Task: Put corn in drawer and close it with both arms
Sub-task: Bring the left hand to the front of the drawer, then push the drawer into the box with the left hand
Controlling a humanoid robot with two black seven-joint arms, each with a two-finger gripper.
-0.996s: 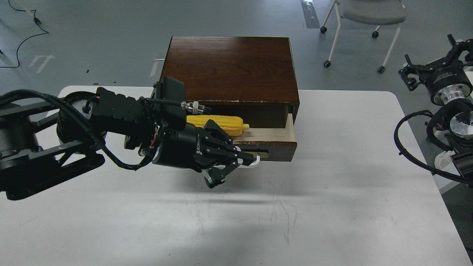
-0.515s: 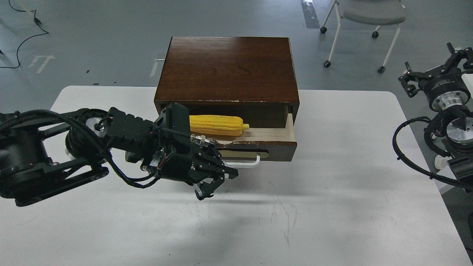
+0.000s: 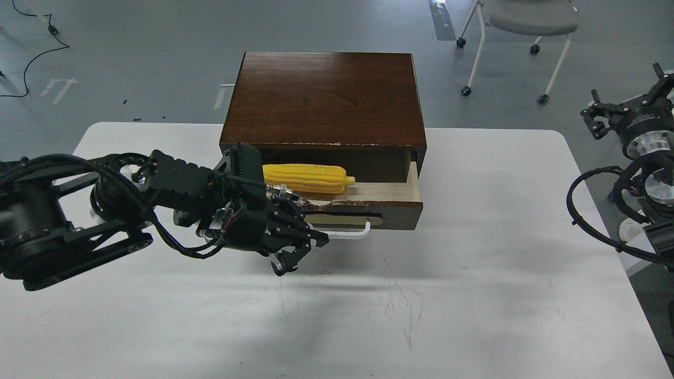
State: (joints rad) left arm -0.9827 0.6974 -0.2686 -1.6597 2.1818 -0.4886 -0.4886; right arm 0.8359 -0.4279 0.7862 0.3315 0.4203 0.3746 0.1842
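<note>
The yellow corn (image 3: 308, 178) lies on its side in the left part of the open drawer (image 3: 392, 213), stub end pointing right. The drawer is pulled out of the dark brown cabinet (image 3: 326, 97), and its white bar handle (image 3: 342, 235) faces me. My left gripper (image 3: 301, 256) is open and empty, low over the table just in front of the drawer's left end, near the handle but not touching it. My right gripper (image 3: 626, 95) is raised off the table's right edge, fingers spread and empty.
The white table (image 3: 421, 316) holds only the cabinet. A grey chair on castors (image 3: 526, 21) stands on the floor behind, at the right. Black cable loops (image 3: 584, 210) hang from my right arm beside the table's right edge.
My left gripper has drawn back from the drawer handle, moving left and down toward the table. My right gripper has shifted a little to the right. Corn and drawer have not moved.
</note>
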